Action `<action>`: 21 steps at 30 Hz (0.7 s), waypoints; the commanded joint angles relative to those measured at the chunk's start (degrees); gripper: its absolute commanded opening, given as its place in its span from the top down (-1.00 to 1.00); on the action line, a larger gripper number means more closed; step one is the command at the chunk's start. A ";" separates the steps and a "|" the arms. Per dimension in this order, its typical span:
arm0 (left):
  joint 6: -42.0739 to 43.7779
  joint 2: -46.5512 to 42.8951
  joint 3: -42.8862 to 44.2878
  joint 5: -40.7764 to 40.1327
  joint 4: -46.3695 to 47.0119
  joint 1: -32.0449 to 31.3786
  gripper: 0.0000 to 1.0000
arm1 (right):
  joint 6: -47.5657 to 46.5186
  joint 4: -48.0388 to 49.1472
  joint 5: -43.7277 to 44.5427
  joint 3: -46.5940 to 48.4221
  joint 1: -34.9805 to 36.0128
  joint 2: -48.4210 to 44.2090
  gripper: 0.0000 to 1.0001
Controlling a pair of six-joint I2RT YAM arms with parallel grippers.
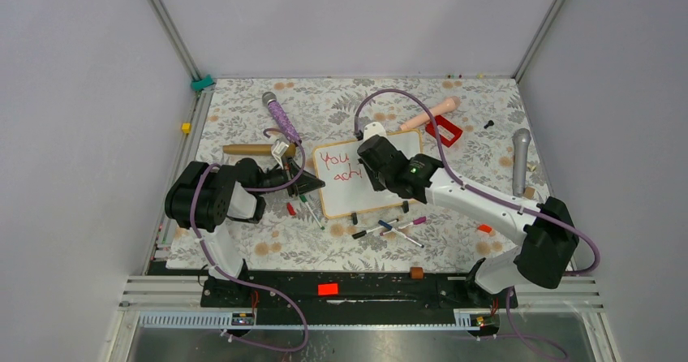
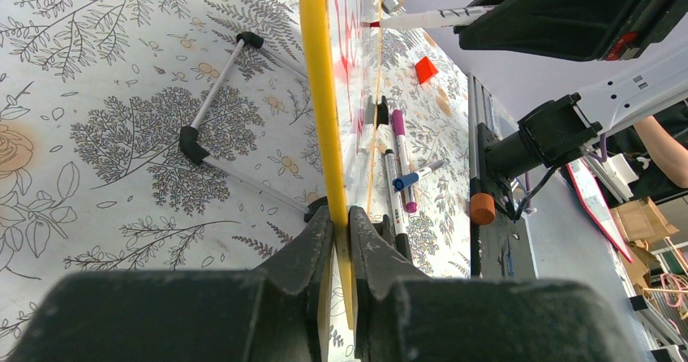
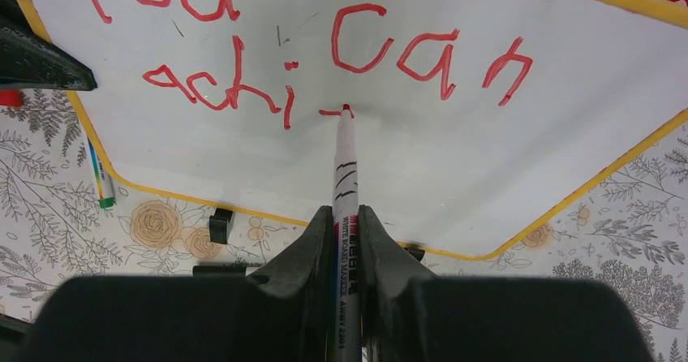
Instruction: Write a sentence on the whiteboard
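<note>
The whiteboard [image 1: 339, 196] is held above the middle of the table, its thin yellowish frame [image 2: 318, 94] seen edge-on in the left wrist view. The sentence [image 3: 243, 78] in red reads "You can" and below it "achi" plus a short new stroke. My left gripper [image 2: 341, 216] is shut on the board's left frame edge. My right gripper [image 3: 347, 216] is shut on a white whiteboard marker [image 3: 346, 167], whose red tip touches the board right of "achi". In the top view the right gripper [image 1: 389, 167] covers the board's right half.
Several loose markers [image 1: 389, 228] lie just in front of the board. A purple microphone [image 1: 281, 117], a wooden stick [image 1: 251, 148], a red frame [image 1: 445, 130], a peach tube [image 1: 430, 115] and a grey microphone [image 1: 520, 159] lie around it. A small wire stand [image 2: 212, 110] lies under the board.
</note>
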 commanded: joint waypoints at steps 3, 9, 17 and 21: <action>4.48 -1.44 0.35 -0.32 4.10 0.11 0.99 | -1.45 3.65 0.76 2.88 -1.19 1.69 1.00; 4.39 -1.37 0.35 -0.24 4.11 0.17 0.99 | -1.44 3.69 -0.98 2.65 -1.19 1.91 1.00; 4.36 -1.27 0.35 -0.39 4.10 0.21 0.99 | -1.26 3.07 -3.30 2.09 -1.23 2.06 1.00; 4.42 -1.27 0.36 -0.38 4.10 0.12 0.99 | -0.78 2.86 -3.98 0.99 -1.21 1.55 1.00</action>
